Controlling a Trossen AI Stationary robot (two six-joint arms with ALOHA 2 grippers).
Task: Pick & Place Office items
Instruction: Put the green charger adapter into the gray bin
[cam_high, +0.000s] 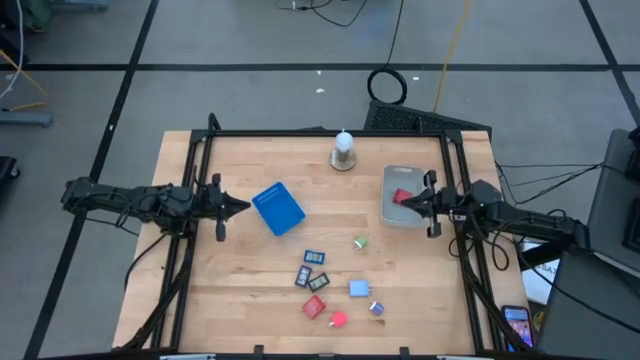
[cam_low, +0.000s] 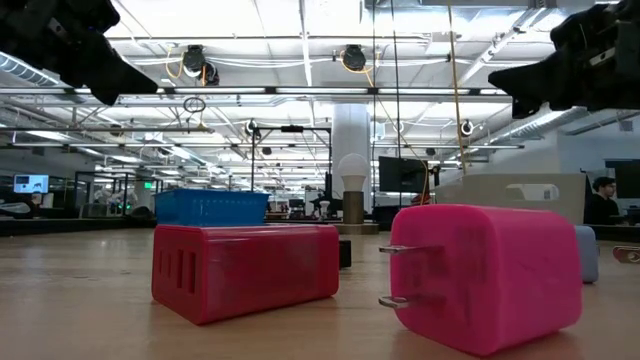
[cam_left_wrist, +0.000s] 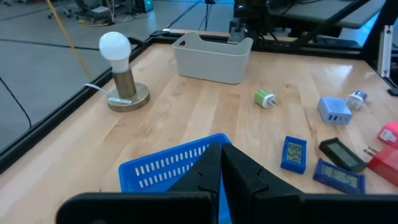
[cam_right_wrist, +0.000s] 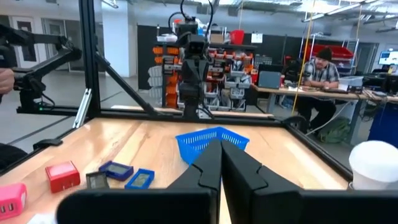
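Several small office items lie on the wooden table's near middle: a green plug (cam_high: 360, 241), flat blue pieces (cam_high: 315, 257), a light blue block (cam_high: 358, 289), a red block (cam_high: 315, 306) and a pink plug block (cam_high: 338, 319). Another red piece (cam_high: 403, 196) lies inside the grey bin (cam_high: 388, 210). My left gripper (cam_high: 240, 207) hovers shut at the table's left, just short of the blue basket (cam_high: 278, 208). My right gripper (cam_high: 405, 203) is shut and empty, raised over the grey bin. The low view has the red block (cam_low: 245, 268) and pink block (cam_low: 485, 275) up close.
A white bulb on a round base (cam_high: 343, 150) stands at the far middle. A black frame (cam_high: 320, 133) borders the table's far and side edges. Bare wood lies between the basket and the bin. A person (cam_right_wrist: 320, 68) sits at a desk beyond the table.
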